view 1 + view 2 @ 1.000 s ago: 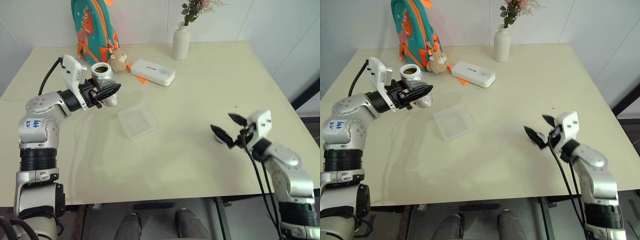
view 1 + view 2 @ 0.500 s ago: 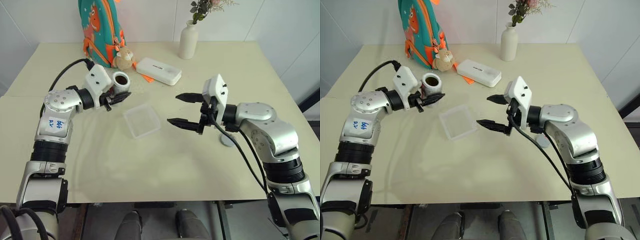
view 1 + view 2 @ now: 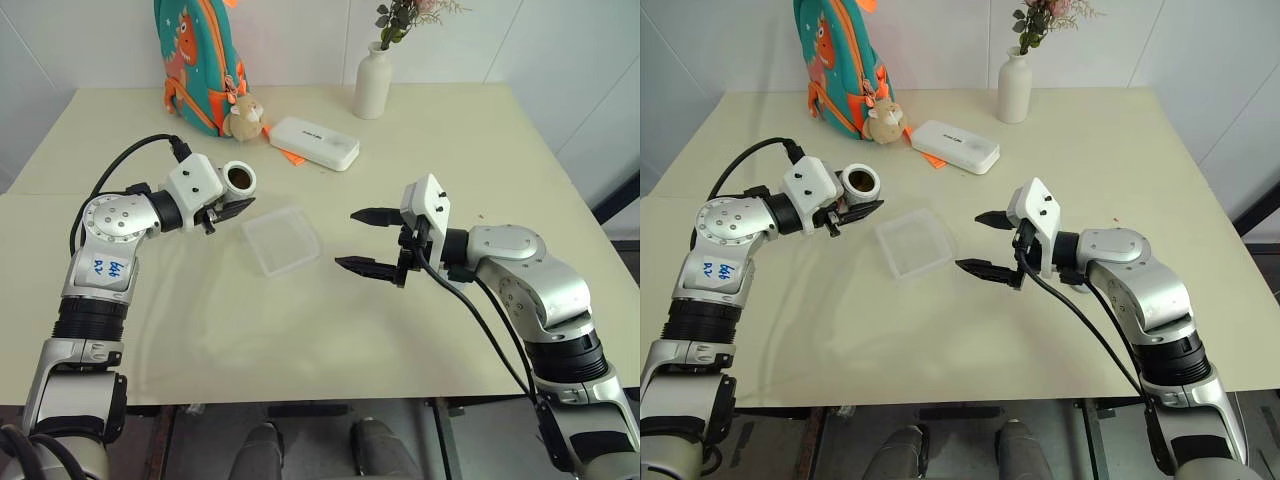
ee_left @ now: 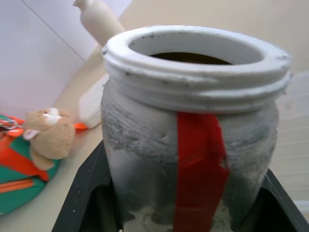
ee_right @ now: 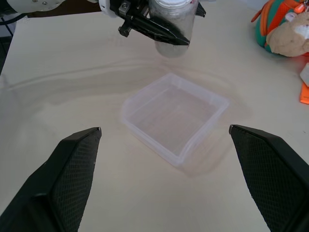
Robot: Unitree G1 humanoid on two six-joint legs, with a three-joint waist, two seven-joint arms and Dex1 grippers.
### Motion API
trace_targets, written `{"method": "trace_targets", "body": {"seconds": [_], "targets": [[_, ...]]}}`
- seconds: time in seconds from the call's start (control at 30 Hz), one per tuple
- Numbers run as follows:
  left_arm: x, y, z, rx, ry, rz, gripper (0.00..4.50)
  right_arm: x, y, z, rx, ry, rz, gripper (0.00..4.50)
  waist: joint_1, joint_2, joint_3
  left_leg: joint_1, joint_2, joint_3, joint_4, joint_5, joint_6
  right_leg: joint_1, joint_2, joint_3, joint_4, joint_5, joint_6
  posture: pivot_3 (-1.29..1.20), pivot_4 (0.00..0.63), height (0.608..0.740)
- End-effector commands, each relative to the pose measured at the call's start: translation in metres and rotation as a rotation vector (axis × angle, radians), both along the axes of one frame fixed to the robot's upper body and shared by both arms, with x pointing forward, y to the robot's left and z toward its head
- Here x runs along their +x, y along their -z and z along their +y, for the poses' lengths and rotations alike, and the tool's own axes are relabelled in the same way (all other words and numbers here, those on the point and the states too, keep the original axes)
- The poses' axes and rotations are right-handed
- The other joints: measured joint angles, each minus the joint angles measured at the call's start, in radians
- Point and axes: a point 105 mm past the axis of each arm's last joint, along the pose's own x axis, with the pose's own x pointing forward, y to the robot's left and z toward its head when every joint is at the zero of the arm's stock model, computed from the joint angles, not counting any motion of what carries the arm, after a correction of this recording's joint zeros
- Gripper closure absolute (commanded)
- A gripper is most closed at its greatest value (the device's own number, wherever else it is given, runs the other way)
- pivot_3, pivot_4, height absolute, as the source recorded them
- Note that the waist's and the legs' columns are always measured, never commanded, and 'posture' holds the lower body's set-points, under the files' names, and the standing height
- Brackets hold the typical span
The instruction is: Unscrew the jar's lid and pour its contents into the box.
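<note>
Up in my left gripper (image 3: 232,208) sits the jar (image 3: 238,180), fingers clamped tight around its body, lid already off and the mouth wide open. And look at that tilt: the jar's long axis is leaning over, the open rim angled toward the middle of the table (image 3: 450,140), dark contents (image 3: 859,181) showing just inside. From the left wrist view the red stripe on the jar's side faces straight at me, the white threaded rim above it.

Now the relation that matters: the box (image 3: 282,239) lies on the table just beyond and below the jar's mouth, on the side toward my right arm. The jar is held above the table beside the box's near corner, not yet over its middle. So the pour, as I judge it, wants a short carry toward the box and then more roll of the wrist, mouth downward.

My left forearm reaches in from the left, roughly level, gripper pointing across toward the centre. It is plainly the nearer arm to the jar; it has it.

Over on the other side, my right gripper (image 3: 365,240) hangs above the table on the far side of the box, fingers spread wide apart and holding nothing, pointing back at the box and the jar beyond it. The right wrist view looks squarely across the box, which looks bare inside, to the jar.
</note>
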Motion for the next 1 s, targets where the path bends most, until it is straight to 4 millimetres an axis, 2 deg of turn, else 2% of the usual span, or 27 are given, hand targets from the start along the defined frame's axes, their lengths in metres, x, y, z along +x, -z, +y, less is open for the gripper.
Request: {"method": "trace_targets", "body": {"seconds": [0.03,0.07,0.17,0.4,0.53,0.67,0.8,0.83,1.0], "targets": [[0.005,-0.025,0.004,0.170,-0.082,-0.245,2.53,-0.002,-0.012,-0.001,0.058,0.001,-0.023,0.03,-0.001,0.000,0.000,0.000,0.000,0.000,0.000,0.000,0.000,0.000,0.000,0.000,0.000,0.000,0.000,0.00,0.150,0.740],[0.006,-0.028,0.004,0.191,-0.092,-0.286,2.53,-0.002,-0.012,-0.001,0.061,0.003,-0.022,0.03,-0.001,0.000,0.000,0.000,0.000,0.000,0.000,0.000,0.000,0.000,0.000,0.000,0.000,0.000,0.000,0.00,0.150,0.740],[0.004,-0.038,-0.009,0.455,-0.076,-0.532,2.53,0.000,-0.012,-0.002,0.076,0.017,-0.020,0.03,-0.001,0.000,0.000,0.000,0.000,0.000,0.000,0.000,0.000,0.000,0.000,0.000,0.000,0.000,0.000,0.00,0.150,0.740],[-0.007,-0.040,-0.025,0.902,-0.014,-1.033,2.53,0.004,-0.016,0.000,0.121,0.036,-0.016,0.03,-0.002,0.000,0.000,0.000,0.000,0.001,-0.002,0.000,0.000,0.000,0.000,0.001,0.000,0.000,0.000,0.00,0.150,0.740],[-0.007,-0.035,-0.025,0.970,-0.027,-1.141,2.53,0.006,-0.018,0.000,0.152,0.050,-0.017,0.03,0.000,0.000,0.000,0.000,-0.001,0.001,-0.002,-0.002,0.003,-0.001,0.000,0.001,0.001,0.000,0.000,0.00,0.150,0.740],[-0.010,-0.043,-0.037,0.988,-0.028,-1.298,2.53,0.006,-0.019,0.002,0.187,0.061,-0.013,0.03,0.003,0.000,0.000,0.000,-0.001,0.001,-0.001,-0.002,0.004,-0.001,0.000,0.001,0.002,0.000,0.000,0.00,0.150,0.740],[0.000,-0.030,-0.034,1.060,-0.022,-1.265,2.53,0.005,-0.022,0.003,0.218,0.066,-0.015,0.03,0.003,0.000,0.000,0.000,-0.001,0.001,-0.001,-0.002,0.004,-0.001,0.000,0.001,0.003,0.000,0.000,0.00,0.150,0.740],[-0.005,-0.033,-0.036,1.056,-0.035,-1.348,2.53,0.004,-0.023,0.003,0.225,0.069,-0.017,0.03,0.002,0.000,0.000,0.000,-0.001,0.001,-0.002,-0.002,0.004,-0.001,0.000,0.001,0.003,0.000,0.000,0.00,0.150,0.740],[0.002,-0.019,-0.032,1.088,-0.024,-1.303,2.53,0.001,-0.027,0.001,0.255,0.078,-0.018,0.03,0.001,0.000,0.000,0.000,-0.001,0.001,-0.002,-0.002,0.004,-0.001,0.000,0.001,0.002,0.000,0.000,0.00,0.150,0.740]]}}
